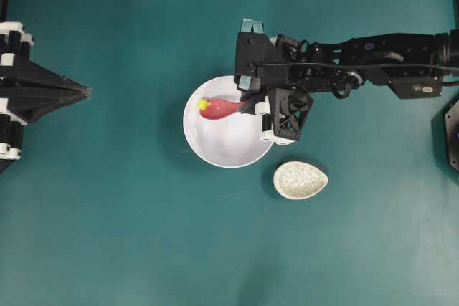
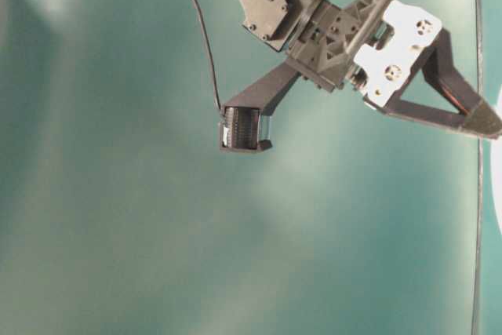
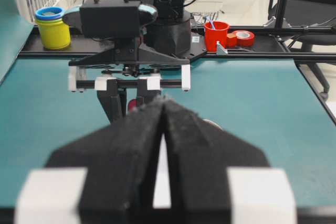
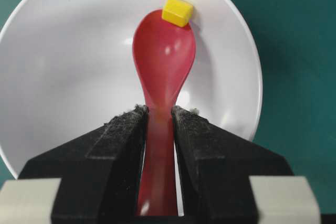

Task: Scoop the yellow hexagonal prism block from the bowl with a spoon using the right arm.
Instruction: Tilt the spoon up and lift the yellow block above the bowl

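1. The right gripper point(image 4: 157, 124) clamps the handle of the pink-red spoon point(image 4: 164, 61) between its two black fingers, the oval scoop reaching out over the white bowl point(image 1: 226, 145).
2. The yellow hexagonal prism block point(image 4: 177, 11) sits at the far tip of the scoop, touching its rim, close to the bowl's far wall.
3. Seen from overhead, the right arm point(image 1: 358, 62) stretches in from the right edge; its gripper hangs over the bowl's right rim, with the spoon pointing left across the bowl.
4. A speckled beige spoon rest point(image 1: 300, 180) lies just beside the bowl, to its lower right, apart from it.
5. The left gripper point(image 3: 163, 129) is parked at the far left edge, its fingers pressed together on nothing, well apart from the bowl.
6. The teal tabletop point(image 1: 107, 234) spreads bare around the dishes; beyond its far edge stand a yellow jar point(image 3: 52, 30), a red cup point(image 3: 216, 35) and tape rolls point(image 3: 244, 37).
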Robot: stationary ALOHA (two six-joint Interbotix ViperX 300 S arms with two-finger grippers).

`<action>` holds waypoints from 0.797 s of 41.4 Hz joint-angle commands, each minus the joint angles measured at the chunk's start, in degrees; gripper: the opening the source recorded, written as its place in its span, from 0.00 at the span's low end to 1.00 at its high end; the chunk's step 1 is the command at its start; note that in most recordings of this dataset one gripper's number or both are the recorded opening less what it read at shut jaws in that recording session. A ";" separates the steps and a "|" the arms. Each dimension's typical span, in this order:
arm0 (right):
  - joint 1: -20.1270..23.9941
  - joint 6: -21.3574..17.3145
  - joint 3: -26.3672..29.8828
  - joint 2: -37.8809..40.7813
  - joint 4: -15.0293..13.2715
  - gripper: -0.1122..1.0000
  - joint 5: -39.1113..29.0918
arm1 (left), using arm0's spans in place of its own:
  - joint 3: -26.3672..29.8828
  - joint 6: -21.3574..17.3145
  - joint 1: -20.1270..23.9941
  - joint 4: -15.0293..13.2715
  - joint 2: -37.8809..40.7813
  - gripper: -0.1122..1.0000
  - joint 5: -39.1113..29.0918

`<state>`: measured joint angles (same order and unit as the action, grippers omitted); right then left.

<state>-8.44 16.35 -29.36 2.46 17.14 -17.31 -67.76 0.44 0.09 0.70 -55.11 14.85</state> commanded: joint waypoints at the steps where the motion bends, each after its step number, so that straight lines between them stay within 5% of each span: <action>1: -0.18 0.09 1.23 -0.97 -0.35 0.32 0.62 | 0.79 0.09 0.09 0.18 0.53 0.10 0.18; 17: 0.35 0.18 -0.44 -4.22 -0.35 0.32 1.85 | 0.70 0.09 0.09 0.09 0.53 0.10 0.09; 33: 4.22 0.53 -8.17 -15.73 -1.14 0.32 12.04 | 0.79 0.18 0.09 0.18 0.44 0.10 0.09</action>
<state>-5.01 16.79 -36.74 -9.23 16.44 -7.47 -67.76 0.53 0.09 0.79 -55.11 14.77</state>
